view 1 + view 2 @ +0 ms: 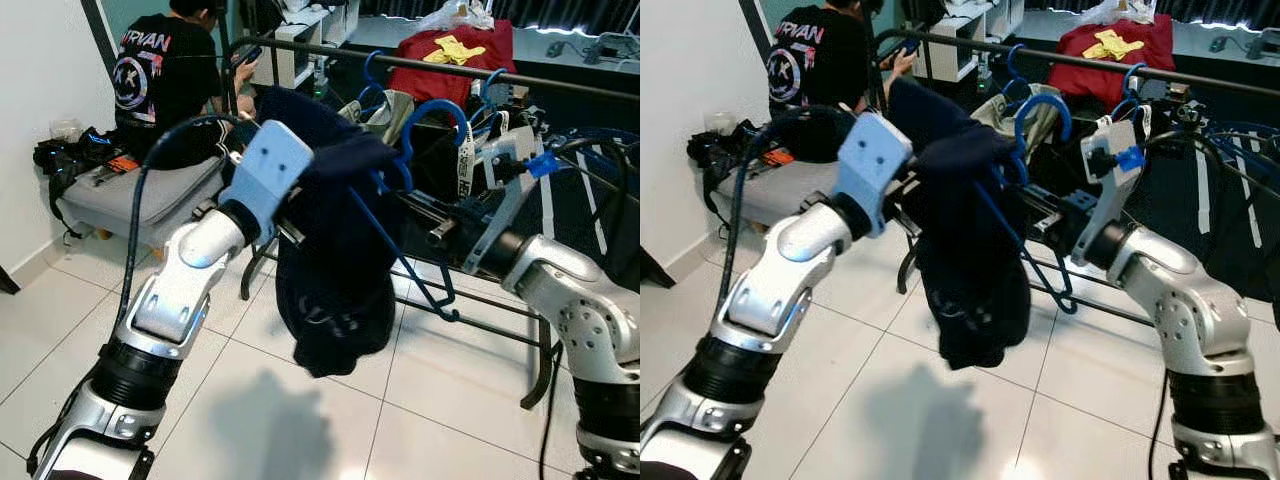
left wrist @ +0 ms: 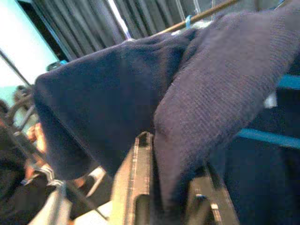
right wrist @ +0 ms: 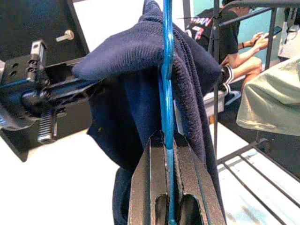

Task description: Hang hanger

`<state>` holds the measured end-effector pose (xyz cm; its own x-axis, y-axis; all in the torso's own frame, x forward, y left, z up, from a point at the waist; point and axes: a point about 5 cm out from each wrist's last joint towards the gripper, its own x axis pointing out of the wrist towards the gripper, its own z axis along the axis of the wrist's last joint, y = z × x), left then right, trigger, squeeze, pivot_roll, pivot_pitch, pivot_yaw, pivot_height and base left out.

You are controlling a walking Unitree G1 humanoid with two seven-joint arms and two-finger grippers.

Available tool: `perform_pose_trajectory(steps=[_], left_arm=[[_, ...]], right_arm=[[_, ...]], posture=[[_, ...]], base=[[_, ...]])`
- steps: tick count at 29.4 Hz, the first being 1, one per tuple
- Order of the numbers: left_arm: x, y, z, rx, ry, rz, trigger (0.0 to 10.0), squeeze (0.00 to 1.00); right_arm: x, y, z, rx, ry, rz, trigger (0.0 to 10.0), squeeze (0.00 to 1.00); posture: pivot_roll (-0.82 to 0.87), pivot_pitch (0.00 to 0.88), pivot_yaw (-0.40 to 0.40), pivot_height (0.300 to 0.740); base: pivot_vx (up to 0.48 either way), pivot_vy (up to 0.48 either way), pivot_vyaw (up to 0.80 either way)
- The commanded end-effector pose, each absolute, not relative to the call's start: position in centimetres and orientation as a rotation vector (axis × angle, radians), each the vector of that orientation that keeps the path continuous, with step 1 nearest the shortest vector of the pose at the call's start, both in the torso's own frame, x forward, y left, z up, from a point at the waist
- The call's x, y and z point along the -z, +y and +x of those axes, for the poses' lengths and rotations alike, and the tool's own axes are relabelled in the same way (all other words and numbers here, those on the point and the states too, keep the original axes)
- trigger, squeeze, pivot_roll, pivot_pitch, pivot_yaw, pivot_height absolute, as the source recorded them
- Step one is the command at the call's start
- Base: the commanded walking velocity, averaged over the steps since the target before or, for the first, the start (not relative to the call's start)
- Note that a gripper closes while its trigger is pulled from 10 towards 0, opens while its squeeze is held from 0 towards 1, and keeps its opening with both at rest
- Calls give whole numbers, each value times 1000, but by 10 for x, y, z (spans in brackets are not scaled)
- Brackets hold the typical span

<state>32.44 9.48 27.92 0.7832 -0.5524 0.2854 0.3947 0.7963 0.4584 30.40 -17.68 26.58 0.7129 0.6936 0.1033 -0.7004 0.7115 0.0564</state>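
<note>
Left gripper (image 2: 171, 187) is clenching the navy garment (image 1: 335, 270) at its shoulder to steady it, while the right gripper (image 3: 167, 154) is pinching the blue hanger (image 3: 166, 70) threaded inside. Both are holding it up just near of the rack rail (image 1: 560, 80), probably to hook it there; a person (image 1: 165, 70) is sitting far left.

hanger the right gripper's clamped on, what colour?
Blue hanger, clearest in the right wrist view, pinched in the right gripper.
</note>
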Motion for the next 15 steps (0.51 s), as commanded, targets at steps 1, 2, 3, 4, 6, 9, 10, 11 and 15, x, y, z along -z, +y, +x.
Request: perform_pose_trajectory(steps=[1, 2, 3, 4, 6, 9, 10, 11, 15], left_arm=[[-281, 81, 311, 662, -436, 314, 10000, 1000], [-281, 81, 311, 662, -436, 314, 10000, 1000], [-281, 71, 301, 769, -448, 258, 10000, 1000], [-281, 71, 301, 769, -448, 258, 10000, 1000], [-280, 60, 289, 905, -443, 191, 10000, 1000], [-278, 52, 277, 1045, -426, 134, 10000, 1000], [-278, 52, 277, 1045, -426, 134, 10000, 1000], [-274, 51, 267, 1167, -397, 99, 10000, 1000], [-268, 54, 258, 1284, -353, 80, 10000, 1000]], right_arm=[[-278, -177, 298, -808, -138, 80, 10000, 0], [-278, -177, 298, -808, -138, 80, 10000, 0], [-278, -177, 297, -811, -142, 77, 10000, 0], [-278, -177, 297, -811, -142, 77, 10000, 0], [-278, -178, 298, -811, -145, 74, 10000, 0], [-278, -178, 299, -806, -149, 72, 10000, 0], [-278, -178, 299, -806, -149, 72, 10000, 0], [-278, -179, 301, -796, -156, 73, 10000, 0], [-277, -181, 304, -781, -164, 72, 10000, 0]], posture=[[-57, 69, -14, 740], [-57, 69, -14, 740], [-55, 66, -14, 740], [-55, 66, -14, 740], [-56, 65, -8, 740], [-42, 65, -9, 740], [-42, 65, -9, 740], [-38, 61, -10, 740], [-38, 58, -10, 740]], base=[[0, 0, 0], [0, 0, 0], [0, 0, 0], [0, 0, 0], [0, 0, 0], [0, 0, 0], [0, 0, 0], [0, 0, 0], [0, 0, 0]])
